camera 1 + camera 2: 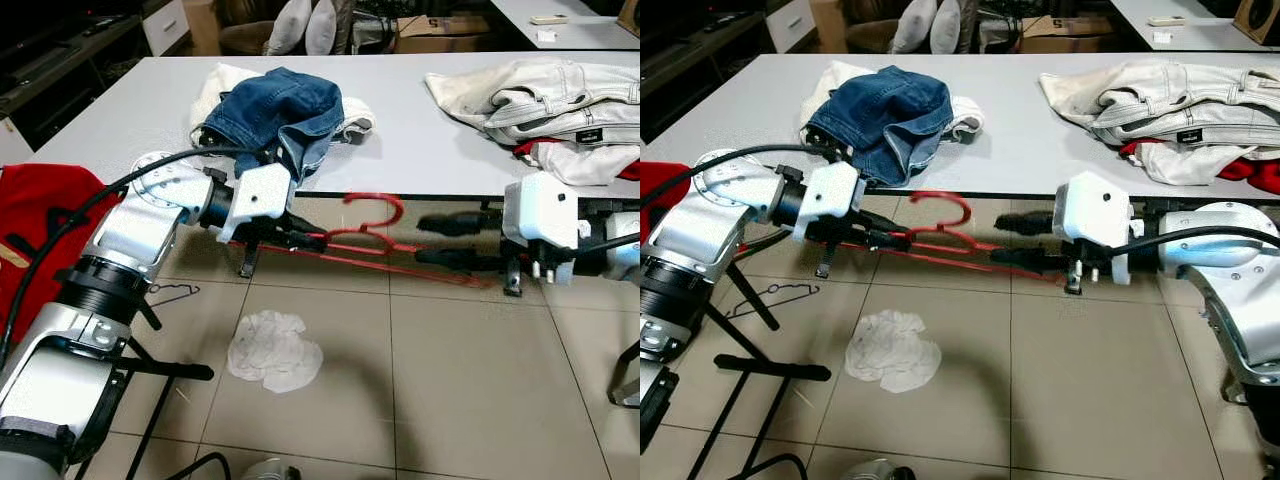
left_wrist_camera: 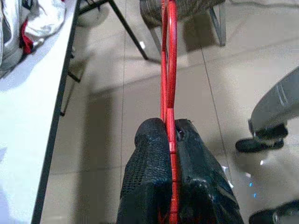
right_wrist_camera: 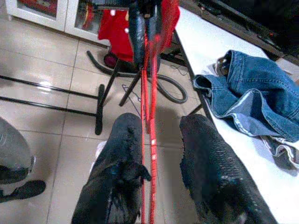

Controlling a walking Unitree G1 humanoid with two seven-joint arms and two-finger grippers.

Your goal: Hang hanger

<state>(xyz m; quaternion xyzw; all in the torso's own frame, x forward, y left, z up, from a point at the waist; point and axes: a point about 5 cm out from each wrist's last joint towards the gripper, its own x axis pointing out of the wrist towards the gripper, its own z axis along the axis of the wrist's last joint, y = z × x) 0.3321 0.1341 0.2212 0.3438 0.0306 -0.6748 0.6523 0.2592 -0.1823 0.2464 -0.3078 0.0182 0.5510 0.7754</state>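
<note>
Currently red hanger [image 1: 372,238] hangs in air below worktop [image 1: 420,140] edge, betw. both arms. Left end effector [image 2: 170,140] pinches one end; right end effector [image 3: 161,140] fingers spread w/ hanger bar between. Jeans [image 1: 275,115] on worktop.

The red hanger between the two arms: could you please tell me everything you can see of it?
The thin red wire hanger lies roughly level in the air just in front of the white table's edge, above the tiled floor, its hook curving upward. The left claw is shut on one end. The right claw is open, its fingers straddling the other end; one seems to touch the wire.
</note>
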